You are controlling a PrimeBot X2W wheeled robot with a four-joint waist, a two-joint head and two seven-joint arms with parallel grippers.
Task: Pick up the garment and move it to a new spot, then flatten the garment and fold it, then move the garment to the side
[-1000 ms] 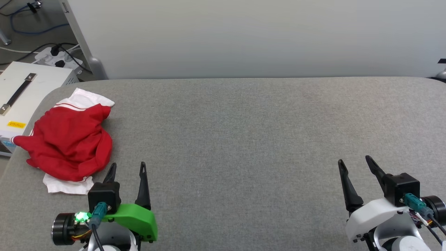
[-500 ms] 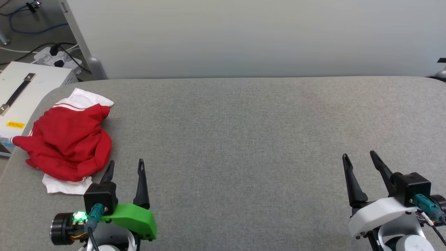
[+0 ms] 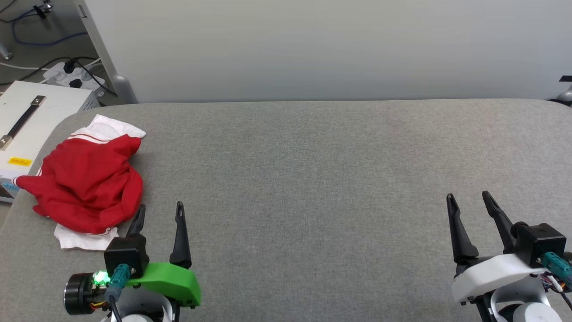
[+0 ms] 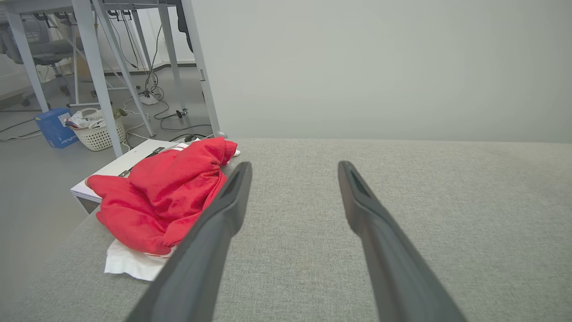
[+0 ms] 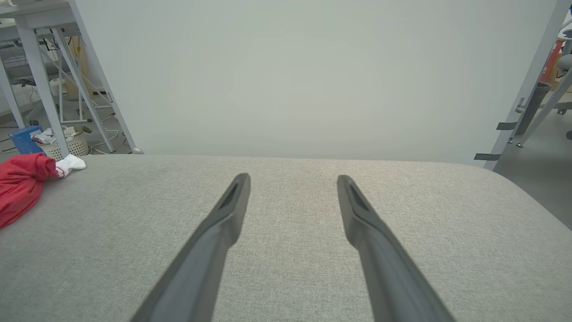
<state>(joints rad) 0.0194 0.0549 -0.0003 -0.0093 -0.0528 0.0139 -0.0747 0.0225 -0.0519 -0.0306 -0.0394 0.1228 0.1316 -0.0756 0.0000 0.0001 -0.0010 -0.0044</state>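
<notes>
The garment (image 3: 87,181) lies crumpled in a red heap with white sleeve parts showing, at the far left of the grey table (image 3: 313,170). It also appears as the garment (image 4: 165,192) in the left wrist view and the garment (image 5: 20,188) at the left edge of the right wrist view. My left gripper (image 3: 161,209) stands open just to the right of the heap's near edge, empty. My left gripper (image 4: 292,167) points past the heap. At the table's near right, my right gripper (image 3: 468,197) is open and empty, also seen as my right gripper (image 5: 292,179) over bare cloth.
A white box (image 3: 31,120) with a black handle stands off the table's left edge beside the garment. A pale wall panel (image 3: 313,49) rises behind the table's far edge. Cables and a power strip (image 3: 73,74) lie on the floor at the back left.
Both grippers have drifted slightly: the left a little upward, the right to the right and away. Both stayed open. The garment has not moved.
</notes>
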